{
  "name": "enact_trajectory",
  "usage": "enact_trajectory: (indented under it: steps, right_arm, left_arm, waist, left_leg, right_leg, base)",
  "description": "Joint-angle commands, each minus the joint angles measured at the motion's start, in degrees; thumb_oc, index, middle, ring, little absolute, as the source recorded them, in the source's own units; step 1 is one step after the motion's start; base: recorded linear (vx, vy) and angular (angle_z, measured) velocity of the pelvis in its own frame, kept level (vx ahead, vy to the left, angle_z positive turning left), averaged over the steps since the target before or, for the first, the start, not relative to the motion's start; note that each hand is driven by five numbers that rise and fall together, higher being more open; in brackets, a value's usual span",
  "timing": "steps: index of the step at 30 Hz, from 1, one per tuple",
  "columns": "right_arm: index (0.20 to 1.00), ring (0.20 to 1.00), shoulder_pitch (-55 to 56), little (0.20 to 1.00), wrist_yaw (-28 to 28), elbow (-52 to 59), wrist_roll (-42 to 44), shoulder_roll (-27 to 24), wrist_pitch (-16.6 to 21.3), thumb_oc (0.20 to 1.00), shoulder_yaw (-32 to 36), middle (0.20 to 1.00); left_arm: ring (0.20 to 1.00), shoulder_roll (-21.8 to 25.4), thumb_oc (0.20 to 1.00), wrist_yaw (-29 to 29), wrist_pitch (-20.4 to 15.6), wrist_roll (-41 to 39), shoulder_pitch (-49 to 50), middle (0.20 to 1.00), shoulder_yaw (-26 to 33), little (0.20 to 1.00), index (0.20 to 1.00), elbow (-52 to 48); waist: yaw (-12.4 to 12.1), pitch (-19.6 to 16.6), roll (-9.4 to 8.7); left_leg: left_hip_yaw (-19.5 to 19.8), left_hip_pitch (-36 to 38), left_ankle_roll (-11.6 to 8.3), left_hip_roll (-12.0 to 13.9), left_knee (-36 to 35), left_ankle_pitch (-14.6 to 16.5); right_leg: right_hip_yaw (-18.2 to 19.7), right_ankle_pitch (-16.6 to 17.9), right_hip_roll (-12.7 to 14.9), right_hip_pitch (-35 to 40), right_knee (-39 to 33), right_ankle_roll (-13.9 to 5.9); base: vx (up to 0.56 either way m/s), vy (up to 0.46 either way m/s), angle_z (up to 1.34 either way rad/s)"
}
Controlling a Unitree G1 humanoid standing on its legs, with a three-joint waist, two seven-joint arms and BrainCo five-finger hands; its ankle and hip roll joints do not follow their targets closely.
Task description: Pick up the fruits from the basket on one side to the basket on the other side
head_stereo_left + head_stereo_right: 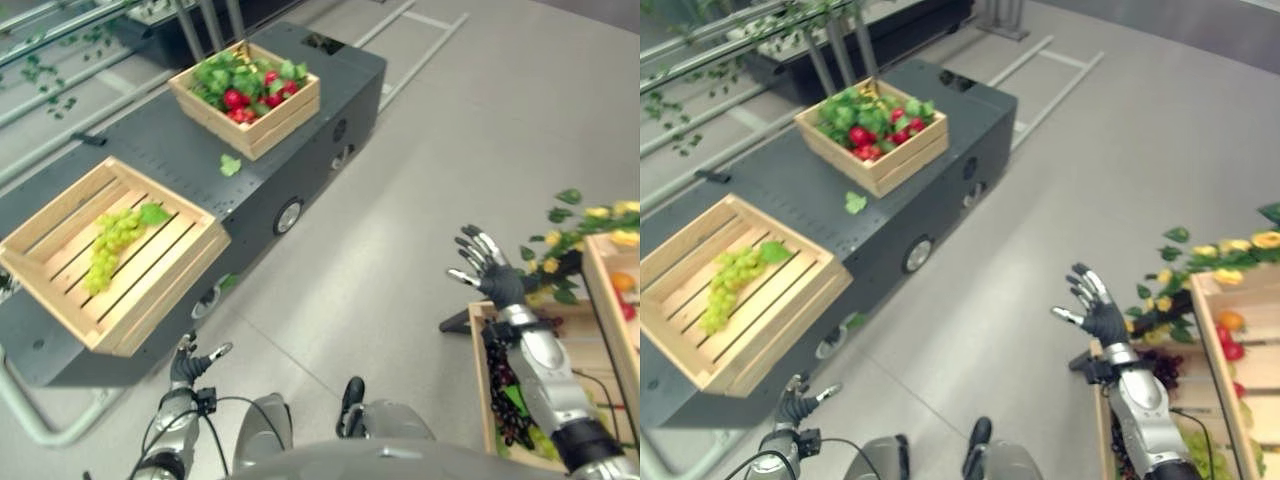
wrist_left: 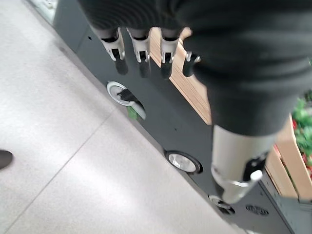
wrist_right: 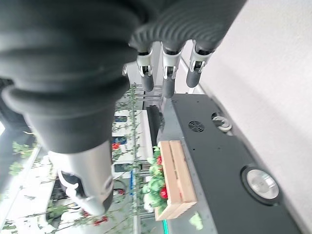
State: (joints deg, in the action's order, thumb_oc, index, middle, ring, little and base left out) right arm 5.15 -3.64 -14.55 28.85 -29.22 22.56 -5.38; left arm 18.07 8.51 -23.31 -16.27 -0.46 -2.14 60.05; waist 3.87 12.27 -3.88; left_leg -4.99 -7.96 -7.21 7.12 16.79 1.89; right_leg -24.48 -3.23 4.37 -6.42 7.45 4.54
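Observation:
A bunch of green grapes [image 1: 110, 245] lies in the near wooden crate [image 1: 150, 305] on the dark platform [image 1: 170, 150] to my left. A second crate [image 1: 285, 120] further along holds red fruits [image 1: 240, 100] among green leaves. On my right a low crate [image 1: 478, 385] holds dark grapes [image 1: 505, 390]. My right hand [image 1: 497, 278] is raised over the floor beside that crate, open with its fingers spread and nothing in it. My left hand [image 1: 188, 368] hangs low in front of the platform's side, open and holding nothing.
A taller crate [image 1: 600, 290] at the far right holds an orange fruit [image 1: 622, 282], with yellow flowers and leaves [image 1: 570, 235] around it. A loose green leaf [image 1: 230, 165] lies on the platform between the two crates. Grey floor stretches between platform and right crates.

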Motion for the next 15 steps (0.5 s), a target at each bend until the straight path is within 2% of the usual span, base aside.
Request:
enact_trajectory:
  steps: [1, 2, 5, 10, 13, 15]
  right_arm:
    - [1.0, 1.0, -1.5, 1.0, 1.0, 2.2, 0.9, 1.5, 4.6, 1.0, 1.8, 1.0]
    - [1.0, 1.0, -1.5, 1.0, 1.0, 2.2, 0.9, 1.5, 4.6, 1.0, 1.8, 1.0]
    - [1.0, 1.0, -1.8, 1.0, 2.0, 1.1, 1.1, 3.1, 4.8, 1.0, 1.9, 1.0]
    - [1.0, 1.0, -2.9, 1.0, 2.7, -0.1, -0.1, 3.9, 4.2, 1.0, 1.8, 1.0]
    - [1.0, 1.0, -2.5, 1.0, 2.7, 0.1, -0.3, 4.5, 4.1, 1.0, 2.1, 1.0]
    - [1.0, 1.0, -2.1, 1.0, 3.0, -0.2, -0.6, 4.8, 4.1, 1.0, 2.6, 1.0]
  left_arm:
    - [1.0, 2.4, 1.0, 0.8, -2.4, 1.6, 1.4, 1.0, 1.4, 1.0, 1.0, -2.8]
    - [1.0, 2.4, 1.0, 0.8, -2.4, 1.6, 1.4, 1.0, 1.4, 1.0, 1.0, -2.8]
    - [1.0, 3.6, 1.0, 0.3, -2.9, 0.9, 1.4, 1.0, 1.0, 1.0, 1.0, -5.8]
    - [1.0, 4.7, 1.0, 0.2, -3.8, 1.6, 3.3, 1.0, 2.0, 1.0, 1.0, -8.0]
    - [1.0, 5.4, 1.0, 0.1, -3.9, 1.9, 3.9, 1.0, 2.3, 1.0, 1.0, -8.9]
    - [1.0, 6.2, 1.0, -0.3, -3.9, 3.5, 4.0, 1.0, 1.8, 1.0, 1.0, -9.5]
  waist:
    - [-1.1, -1.7, -1.0]
    - [-1.1, -1.7, -1.0]
    - [-2.4, -1.4, -1.72]
    - [-4.4, -1.0, -1.84]
    - [-4.9, -1.2, -1.69]
    - [-5.0, -0.8, -1.23]
  left_leg:
    - [-0.5, -1.3, 1.29, 0.7, -2.2, 3.3]
    - [-0.5, -1.3, 1.29, 0.7, -2.3, 3.3]
    - [-0.2, -1.6, 1.97, -1.6, -3.0, 3.3]
    - [0.2, -2.1, 4.02, -4.7, -2.1, 5.2]
    - [1.2, -2.1, 5.15, -6.3, -2.1, 5.6]
    - [2.6, -1.6, 6.22, -7.9, -1.7, 6.3]
  right_leg:
    - [5.8, 0.9, 1.2, 1.6, -2.0, -9.87]
    - [5.8, 0.9, 1.2, 1.6, -2.0, -9.87]
    - [5.2, 2.7, 3.7, 1.6, -2.2, -11.02]
    - [6.1, 4.0, 7.1, 0.6, -1.0, -12.83]
    - [6.3, 3.7, 9.8, -1.1, 3.7, -13.37]
    - [7.9, 4.6, 11.4, -2.7, 10.1, -13.8]
  base:
    - [0.01, 0.1, 0.35]
    - [0.08, 0.185, 0.43]
    - [0.05, 0.238, 0.47]
    - [0.03, 0.274, 0.21]
    - [0.05, 0.268, 0.08]
    - [0.07, 0.247, 0.18]
